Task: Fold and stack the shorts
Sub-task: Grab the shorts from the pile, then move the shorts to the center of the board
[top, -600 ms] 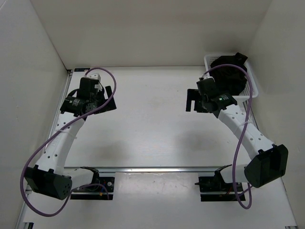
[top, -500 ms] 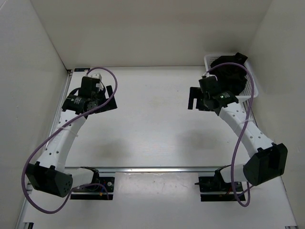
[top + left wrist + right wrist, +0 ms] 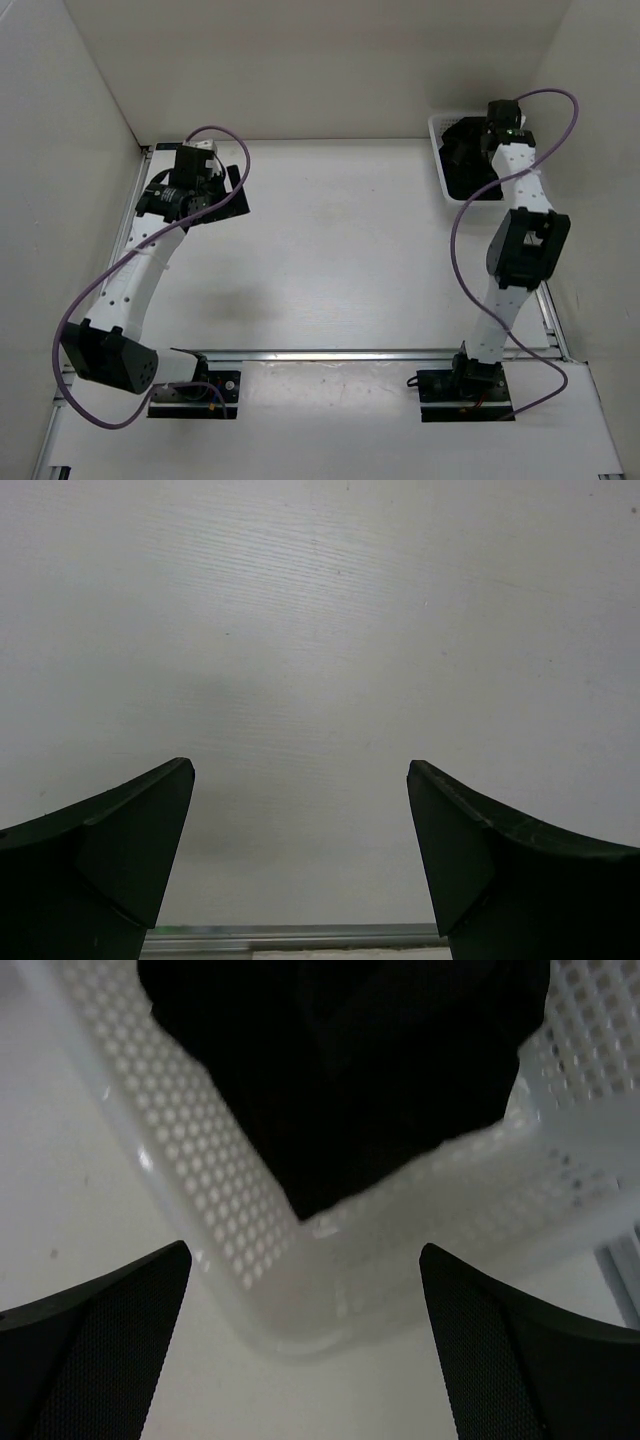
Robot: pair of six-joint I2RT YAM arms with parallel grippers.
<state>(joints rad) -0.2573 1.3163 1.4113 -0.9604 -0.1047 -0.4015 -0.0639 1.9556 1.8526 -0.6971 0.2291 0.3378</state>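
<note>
The black shorts [image 3: 462, 165] lie bunched inside the white mesh basket [image 3: 437, 127] at the far right corner of the table. In the right wrist view the shorts [image 3: 350, 1060] leave the basket's near corner empty. My right gripper [image 3: 305, 1260] hovers open over a corner of the basket, with nothing between its fingers. From above, the right gripper [image 3: 478, 150] is hard to make out against the dark cloth. My left gripper [image 3: 235, 190] is open over bare table at the far left; the left gripper [image 3: 300, 770] holds nothing.
White walls enclose the table on the left, back and right. A metal rail [image 3: 340, 353] runs along the near edge between the arm bases, and another rail [image 3: 290, 937] shows under the left gripper. Purple cables [image 3: 455, 235] loop off both arms.
The right arm has swung from beside the basket in the far corner to over it. The left gripper has moved slightly farther back. Both grippers stay open.
</note>
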